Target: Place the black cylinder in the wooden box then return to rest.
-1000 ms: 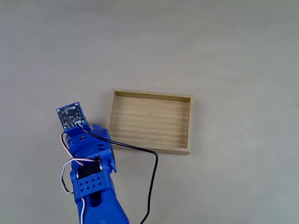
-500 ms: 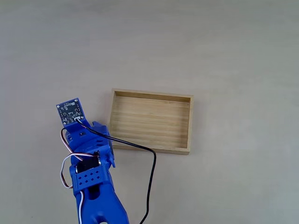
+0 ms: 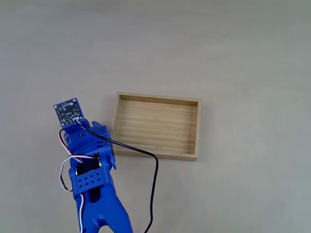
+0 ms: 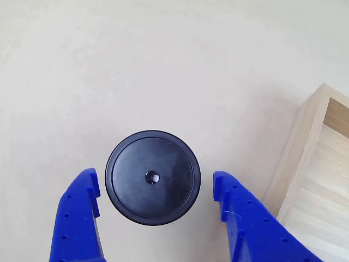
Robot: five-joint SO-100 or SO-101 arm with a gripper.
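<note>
In the other view the black cylinder (image 4: 151, 177) stands upright on the table, its round top dimpled at the centre. My blue gripper (image 4: 155, 191) is open around it, one fingertip on each side with small gaps, touching neither side. The wooden box (image 4: 313, 180) shows its corner at the right edge there. In the fixed view the box (image 3: 156, 125) lies empty at the middle, and my blue arm (image 3: 90, 165) hangs just left of it, hiding the cylinder beneath.
A black cable (image 3: 153, 184) runs from the arm across the table below the box. A small circuit board (image 3: 68, 112) sits on the arm's top end. Bare pale table surrounds everything.
The arm has shifted slightly left and away from the box over the last second.
</note>
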